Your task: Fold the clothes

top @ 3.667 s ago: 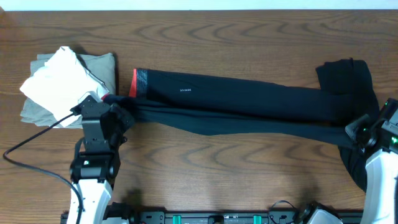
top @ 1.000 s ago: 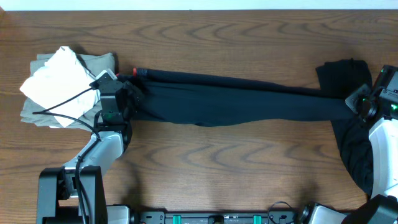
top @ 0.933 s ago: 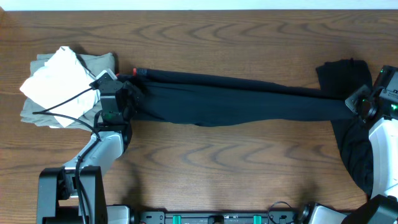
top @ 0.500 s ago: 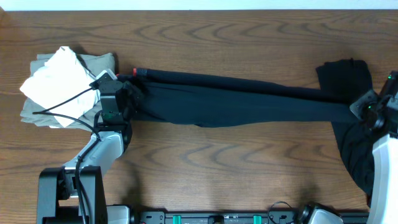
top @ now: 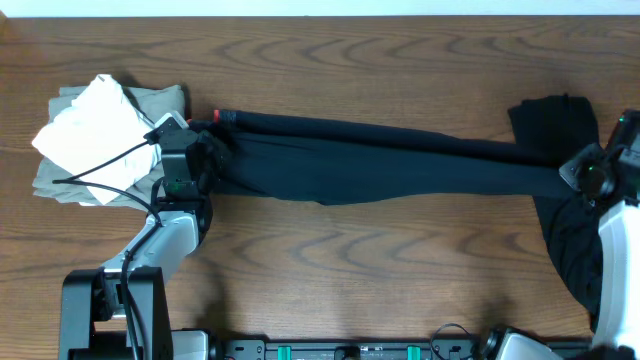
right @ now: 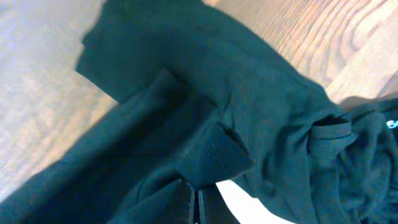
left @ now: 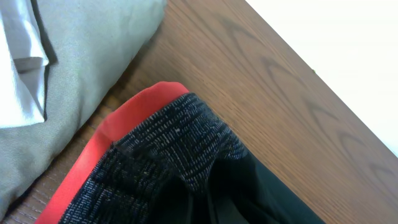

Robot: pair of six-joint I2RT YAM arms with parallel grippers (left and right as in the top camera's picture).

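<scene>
The clothes are long black pants (top: 380, 160) stretched across the table from left to right. My left gripper (top: 208, 152) is shut on their waistband. In the left wrist view the coral-red lining (left: 93, 158) and the knit black band (left: 174, 143) bunch over my left gripper (left: 208, 210), whose fingers are buried in dark cloth. My right gripper (top: 574, 176) is shut on the leg ends; the right wrist view shows my right gripper (right: 194, 208) pinching a fold of the pants (right: 155, 124). A plain black piece (top: 556, 120) lies under and behind the right arm.
A pile of grey-beige cloth (top: 160, 105) topped by white cloth (top: 90, 130) sits at the left, just beside the waistband; it shows as the grey cloth (left: 81, 74) in the left wrist view. The plain black piece trails down along the right table edge (top: 570, 250).
My right gripper has shifted slightly toward the back of the table with the leg ends, lifting that end of the pants a little. The left gripper has moved lower and toward the back.
</scene>
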